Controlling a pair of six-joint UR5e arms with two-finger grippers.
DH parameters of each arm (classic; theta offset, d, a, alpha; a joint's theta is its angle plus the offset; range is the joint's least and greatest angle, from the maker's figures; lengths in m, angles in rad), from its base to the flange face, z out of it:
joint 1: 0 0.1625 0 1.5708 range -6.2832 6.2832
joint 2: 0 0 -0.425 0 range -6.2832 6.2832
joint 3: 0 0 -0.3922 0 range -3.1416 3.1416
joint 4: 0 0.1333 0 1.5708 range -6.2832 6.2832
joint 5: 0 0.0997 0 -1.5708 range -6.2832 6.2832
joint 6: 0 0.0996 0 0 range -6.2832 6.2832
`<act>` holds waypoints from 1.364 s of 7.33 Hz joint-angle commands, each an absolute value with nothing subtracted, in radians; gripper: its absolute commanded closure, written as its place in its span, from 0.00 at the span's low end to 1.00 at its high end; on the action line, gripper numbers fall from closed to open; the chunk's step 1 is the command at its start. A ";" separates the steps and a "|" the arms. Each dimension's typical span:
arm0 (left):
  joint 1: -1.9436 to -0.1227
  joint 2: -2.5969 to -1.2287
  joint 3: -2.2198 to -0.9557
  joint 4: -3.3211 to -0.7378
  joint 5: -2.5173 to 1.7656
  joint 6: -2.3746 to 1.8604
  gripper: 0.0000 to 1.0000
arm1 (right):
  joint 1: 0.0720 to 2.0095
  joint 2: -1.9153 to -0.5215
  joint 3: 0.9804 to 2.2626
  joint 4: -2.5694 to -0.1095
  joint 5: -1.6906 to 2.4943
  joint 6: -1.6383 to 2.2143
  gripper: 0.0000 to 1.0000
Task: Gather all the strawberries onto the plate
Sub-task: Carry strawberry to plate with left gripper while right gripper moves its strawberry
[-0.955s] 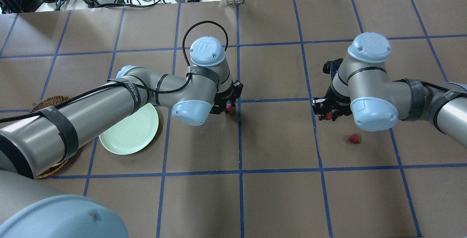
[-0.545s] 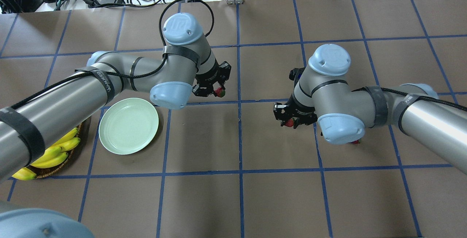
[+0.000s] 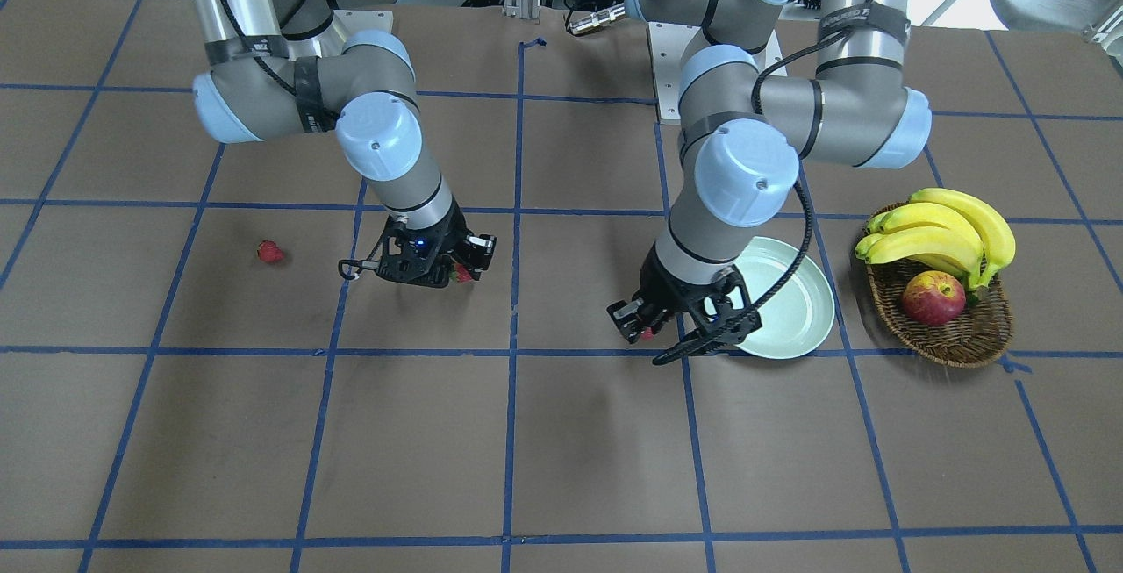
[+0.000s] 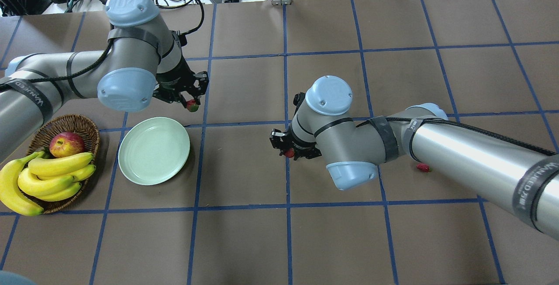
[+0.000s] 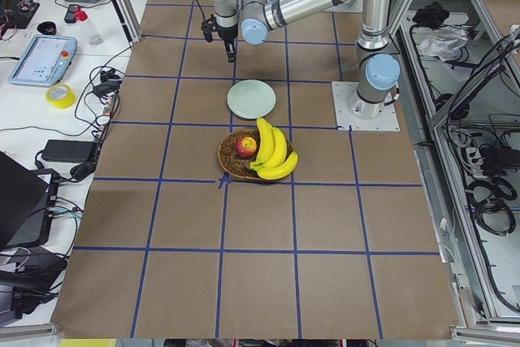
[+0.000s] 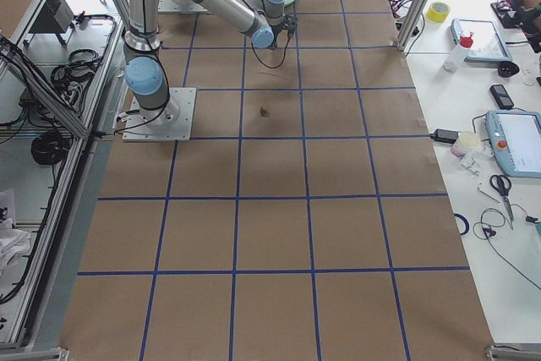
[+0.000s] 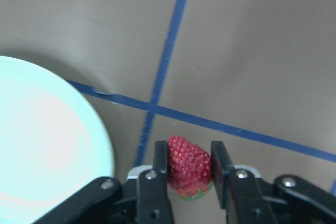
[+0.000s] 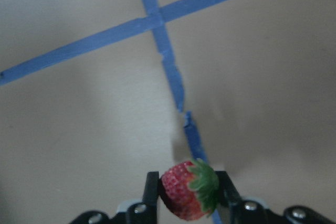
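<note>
Bare brown table [image 4: 244, 241], crossed by blue tape lines, lies on most sides of both claws. The one close edge is the raised rim of the pale green plate [image 4: 153, 163], which curves just to the left of the left gripper [image 4: 191, 102] and a little toward the robot. The claw itself is outside that rim. A wicker basket [image 4: 87, 124] of bananas [image 4: 52, 176] and an apple [image 4: 67, 144] sits farther left, past the plate. The right gripper [image 4: 288, 151] hangs near a tape crossing, the plate well off to its left across open paper. The left strawberry [image 7: 189, 165] is a small, red, seeded cone, its green cap toward the palm. The right strawberry [image 8: 185, 191] is alike, its leafy cap turned to one finger. Each claw is drawn narrow, with both fingers pressed on the sides of its berry. A loose strawberry [image 4: 422, 167] lies on the table well to the right of the right gripper, beside its forearm.
</note>
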State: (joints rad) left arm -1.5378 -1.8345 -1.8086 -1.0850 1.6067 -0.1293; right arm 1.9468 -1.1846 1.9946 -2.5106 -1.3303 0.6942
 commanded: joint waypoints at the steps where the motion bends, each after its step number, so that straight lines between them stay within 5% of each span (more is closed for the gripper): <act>1: -1.430 -1.847 -1.902 -1.009 1.649 0.127 1.00 | 2.046 -1.082 1.886 -2.523 -1.370 0.839 1.00; 2: -1.396 -1.853 -1.964 -0.886 1.649 0.226 1.00 | 2.046 -1.072 1.882 -2.522 -1.371 0.839 0.67; 3: -1.393 -1.855 -1.994 -0.852 1.651 0.239 1.00 | 2.046 -1.074 1.882 -2.514 -1.371 0.839 0.10; 4: -1.393 -1.859 -1.999 -0.851 1.648 0.245 1.00 | 2.042 -1.081 1.878 -2.472 -1.374 0.827 0.00; 5: -1.394 -1.861 -1.997 -0.851 1.647 0.239 0.09 | 2.019 -1.107 1.876 -2.453 -1.412 0.772 0.00; 6: -1.402 -1.858 -1.996 -0.850 1.647 0.230 0.00 | 1.956 -1.149 1.885 -2.359 -1.458 0.656 0.00; 8: -1.435 -1.836 -1.921 -0.921 1.651 0.215 0.00 | 1.794 -1.254 1.905 -2.216 -1.465 0.449 0.00; 10: -1.652 -1.845 -1.823 -1.014 1.640 -0.154 0.00 | 1.606 -1.354 2.030 -2.194 -1.572 0.129 0.00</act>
State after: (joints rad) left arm -1.5222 -1.8381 -1.8791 -0.9726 1.6446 0.0729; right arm 1.7227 -1.2925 1.9557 -2.2107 -1.5163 0.3159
